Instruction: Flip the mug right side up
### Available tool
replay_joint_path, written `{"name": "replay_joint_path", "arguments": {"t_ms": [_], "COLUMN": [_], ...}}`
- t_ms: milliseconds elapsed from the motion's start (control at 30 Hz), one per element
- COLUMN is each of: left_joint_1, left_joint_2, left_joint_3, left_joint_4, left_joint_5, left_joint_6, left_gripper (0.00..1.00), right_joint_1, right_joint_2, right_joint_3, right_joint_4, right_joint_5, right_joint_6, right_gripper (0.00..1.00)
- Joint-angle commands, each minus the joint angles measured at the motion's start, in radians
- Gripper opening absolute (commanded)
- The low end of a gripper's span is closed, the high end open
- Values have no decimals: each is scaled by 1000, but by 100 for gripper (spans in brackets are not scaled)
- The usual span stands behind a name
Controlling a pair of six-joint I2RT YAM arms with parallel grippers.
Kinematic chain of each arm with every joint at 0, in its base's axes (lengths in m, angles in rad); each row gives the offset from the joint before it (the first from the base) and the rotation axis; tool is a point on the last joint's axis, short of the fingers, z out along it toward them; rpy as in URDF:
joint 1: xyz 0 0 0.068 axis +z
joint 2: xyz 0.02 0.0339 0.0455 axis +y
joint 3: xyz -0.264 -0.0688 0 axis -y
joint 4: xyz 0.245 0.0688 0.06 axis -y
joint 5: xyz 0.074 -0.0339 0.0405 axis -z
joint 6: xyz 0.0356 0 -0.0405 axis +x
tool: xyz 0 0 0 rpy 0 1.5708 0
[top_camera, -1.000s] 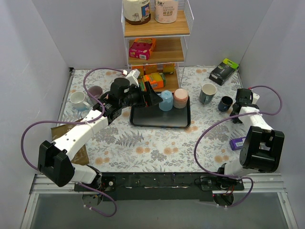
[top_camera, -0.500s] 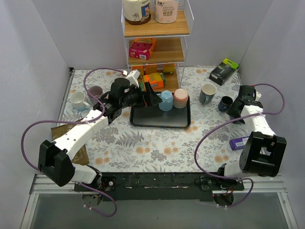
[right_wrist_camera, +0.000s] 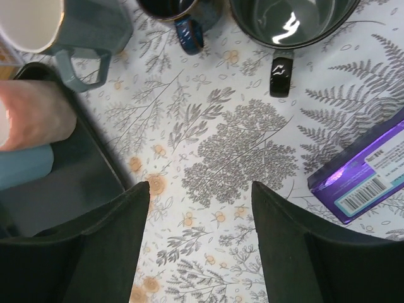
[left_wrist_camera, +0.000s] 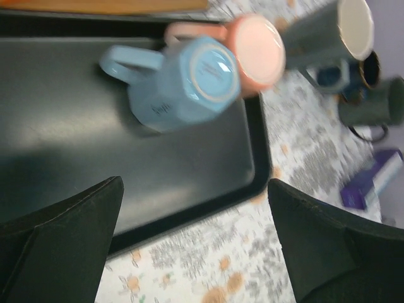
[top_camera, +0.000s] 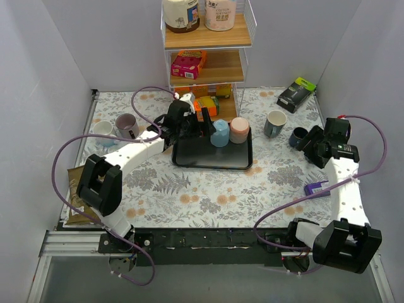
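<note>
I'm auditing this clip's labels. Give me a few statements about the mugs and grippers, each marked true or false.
The blue mug stands upside down on the tray. True.
The left gripper is shut on the blue mug. False: it is open and holds nothing.
The pink mug stands on the table, off the tray. False: it is on the tray beside the blue mug.
The right gripper is open and holds nothing. True.
</note>
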Motion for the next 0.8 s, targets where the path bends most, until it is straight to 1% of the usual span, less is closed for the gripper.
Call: {"name": "replay_joint_path", "arguments": {"t_ms": [0,67,100,233,400,433,467,500,633,700,767], "left_joint_1": [4,6,4,6,1,1,1,3,1,1,1], "left_joint_2": [66,112,132,246,321,338,359,370,437,474,493], "left_joint_3": [103,135,181,261,305,324,336,347,417,448,463], "left_joint_4": [7,-26,-46,-96,-106,-129,-135,-142,-157,-163,-169], "left_joint_5": [-309,-385,-421,-425,-471,-500,-509,-512,-492,-478,-462], "left_joint_6": [-104,-146,-170,-297,-436,-459,-495,-508,-514,-513,-491], "left_gripper": [98,98,98,98,97,95,91,90,82,71,67], "right_joint_1": [1,2,4,4,2,4,4,4,5,5,7], "right_joint_2": [-49,-59,-69,-87,-104,-107,-108,-115,-121,-119,-116], "right_joint_3": [43,49,52,57,32,28,25,19,9,9,14], "right_joint_4": [-22,-34,-39,-68,-62,-57,-57,-57,-56,-54,-51], "right_joint_5": [-133,-140,-140,-118,-153,-157,-157,-157,-154,-154,-155], "right_joint_6": [11,9,3,-1,9,11,11,11,11,9,9], "right_gripper": [73,73,73,72,70,70,70,70,70,69,69]}}
